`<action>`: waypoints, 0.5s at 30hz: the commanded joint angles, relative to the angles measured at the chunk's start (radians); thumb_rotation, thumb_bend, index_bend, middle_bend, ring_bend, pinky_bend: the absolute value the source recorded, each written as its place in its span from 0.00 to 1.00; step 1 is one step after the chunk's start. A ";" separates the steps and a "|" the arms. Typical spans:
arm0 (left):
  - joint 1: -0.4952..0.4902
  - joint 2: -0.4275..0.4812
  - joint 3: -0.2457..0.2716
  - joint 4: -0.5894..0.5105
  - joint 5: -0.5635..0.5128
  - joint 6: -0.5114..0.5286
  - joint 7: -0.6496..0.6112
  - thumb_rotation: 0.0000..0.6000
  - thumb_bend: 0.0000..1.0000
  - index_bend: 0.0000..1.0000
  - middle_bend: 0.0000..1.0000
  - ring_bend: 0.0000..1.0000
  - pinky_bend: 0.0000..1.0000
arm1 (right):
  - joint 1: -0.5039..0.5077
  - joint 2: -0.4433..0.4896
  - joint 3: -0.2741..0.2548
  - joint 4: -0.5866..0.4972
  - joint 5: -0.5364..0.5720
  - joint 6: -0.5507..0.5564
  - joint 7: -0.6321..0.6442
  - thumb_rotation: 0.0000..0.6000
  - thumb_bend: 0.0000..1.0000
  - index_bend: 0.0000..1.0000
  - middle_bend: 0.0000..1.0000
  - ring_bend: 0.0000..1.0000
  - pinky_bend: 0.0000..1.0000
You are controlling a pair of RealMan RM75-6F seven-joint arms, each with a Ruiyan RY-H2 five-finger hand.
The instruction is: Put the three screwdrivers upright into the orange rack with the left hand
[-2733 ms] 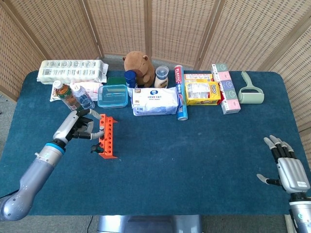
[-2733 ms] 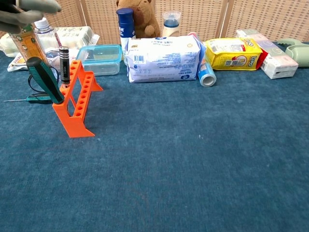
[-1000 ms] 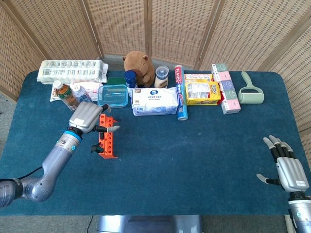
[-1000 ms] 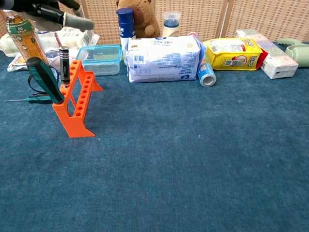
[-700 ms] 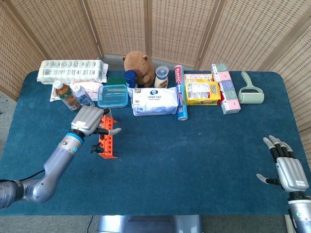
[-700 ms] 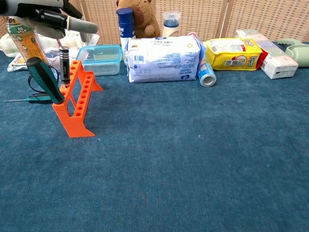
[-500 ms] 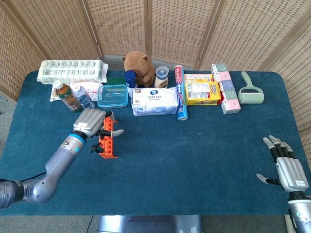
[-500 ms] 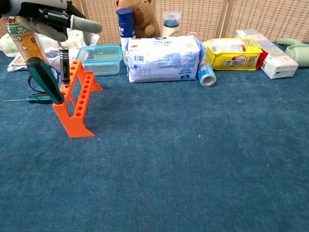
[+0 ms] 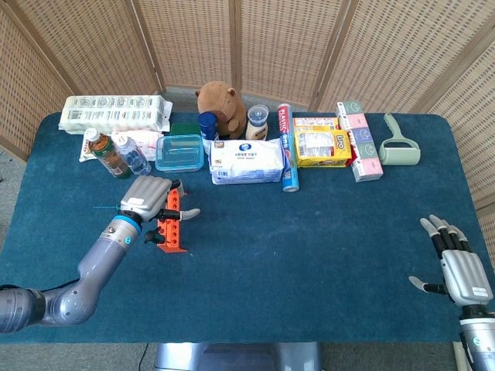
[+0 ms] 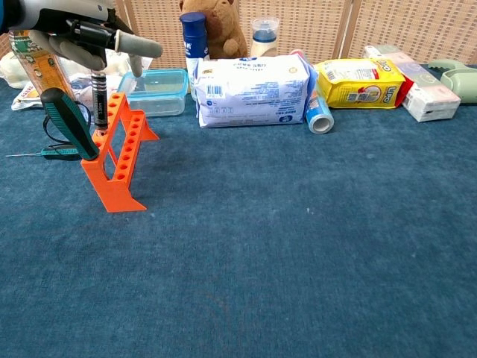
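Observation:
The orange rack [image 10: 119,160] [image 9: 172,228] stands on the blue cloth at the left. A green-handled screwdriver [image 10: 68,121] leans in its near end, and a black-handled screwdriver [image 10: 99,104] stands upright in a hole further back. A third, thin screwdriver [image 10: 51,153] lies flat on the cloth left of the rack. My left hand [image 10: 74,31] [image 9: 148,198] hovers palm down over the rack, its fingers at the top of the black handle and one finger stretched out to the right. My right hand [image 9: 456,269] rests open at the table's right edge.
Behind the rack stand a clear lidded box [image 10: 156,89], two bottles [image 9: 112,152] and a plastic-wrapped pack of paper rolls. Along the back are a wipes pack [image 10: 250,89], a plush toy [image 9: 220,104], a yellow packet [image 10: 360,82] and a lint roller [image 9: 401,147].
My left hand has turned palm down and moved right and down over the rack, onto the black screwdriver's top. The right hand has stayed still.

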 commanded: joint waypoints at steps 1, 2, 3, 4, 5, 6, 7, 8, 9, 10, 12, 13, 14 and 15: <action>-0.019 0.018 0.003 -0.027 -0.052 0.009 0.019 0.00 0.00 0.37 1.00 1.00 1.00 | 0.000 0.001 0.000 0.000 -0.001 0.001 0.001 1.00 0.02 0.00 0.03 0.00 0.02; -0.025 0.026 0.005 -0.036 -0.075 0.011 0.025 0.00 0.00 0.37 1.00 1.00 1.00 | -0.001 0.001 0.000 0.000 -0.002 0.002 0.002 1.00 0.02 0.00 0.03 0.00 0.02; -0.030 0.032 0.007 -0.042 -0.092 0.011 0.030 0.00 0.00 0.37 1.00 1.00 1.00 | -0.001 0.001 0.000 -0.001 -0.002 0.002 0.003 1.00 0.02 0.00 0.03 0.00 0.02; -0.035 0.037 0.008 -0.048 -0.110 0.011 0.035 0.00 0.00 0.37 1.00 1.00 1.00 | -0.001 0.002 0.000 -0.001 -0.002 0.002 0.003 1.00 0.02 0.00 0.03 0.00 0.02; -0.040 0.043 0.008 -0.054 -0.126 0.011 0.037 0.00 0.00 0.37 1.00 1.00 1.00 | -0.001 0.002 0.000 -0.002 -0.003 0.003 0.003 1.00 0.02 0.00 0.03 0.00 0.02; -0.043 0.047 0.008 -0.057 -0.134 0.010 0.036 0.00 0.00 0.37 1.00 1.00 1.00 | -0.001 0.002 -0.001 -0.002 -0.004 0.003 0.003 1.00 0.02 0.00 0.03 0.00 0.02; -0.044 0.049 0.008 -0.060 -0.138 0.010 0.035 0.00 0.00 0.37 1.00 1.00 1.00 | -0.001 0.002 -0.001 -0.003 -0.005 0.004 0.003 1.00 0.02 0.00 0.03 0.00 0.02; -0.046 0.053 0.008 -0.064 -0.144 0.009 0.034 0.00 0.00 0.37 1.00 1.00 1.00 | -0.001 0.002 -0.001 -0.003 -0.006 0.004 0.002 1.00 0.02 0.00 0.03 0.00 0.02; -0.047 0.056 0.009 -0.066 -0.148 0.009 0.034 0.00 0.00 0.37 1.00 1.00 1.00 | -0.002 0.002 -0.002 -0.004 -0.006 0.004 0.002 1.00 0.02 0.00 0.03 0.00 0.02; -0.048 0.058 0.010 -0.069 -0.152 0.009 0.033 0.00 0.00 0.37 1.00 1.00 1.00 | -0.002 0.003 -0.002 -0.004 -0.006 0.005 0.002 1.00 0.02 0.00 0.03 0.00 0.02; -0.051 0.062 0.009 -0.075 -0.160 0.010 0.030 0.00 0.00 0.37 1.00 1.00 1.00 | -0.002 0.003 -0.001 -0.004 -0.006 0.006 0.002 1.00 0.02 0.00 0.03 0.00 0.02; -0.051 0.064 0.008 -0.078 -0.162 0.009 0.026 0.00 0.00 0.37 1.00 1.00 1.00 | -0.002 0.003 -0.001 -0.004 -0.006 0.006 0.002 1.00 0.02 0.00 0.03 0.00 0.02; -0.051 0.066 0.007 -0.081 -0.166 0.009 0.023 0.00 0.00 0.37 1.00 1.00 1.00 | -0.002 0.003 -0.001 -0.004 -0.005 0.006 0.002 1.00 0.02 0.00 0.03 0.00 0.02; -0.053 0.070 0.007 -0.084 -0.171 0.008 0.021 0.00 0.00 0.37 1.00 1.00 1.00 | -0.003 0.003 -0.001 -0.004 -0.005 0.006 0.003 1.00 0.02 0.00 0.03 0.00 0.02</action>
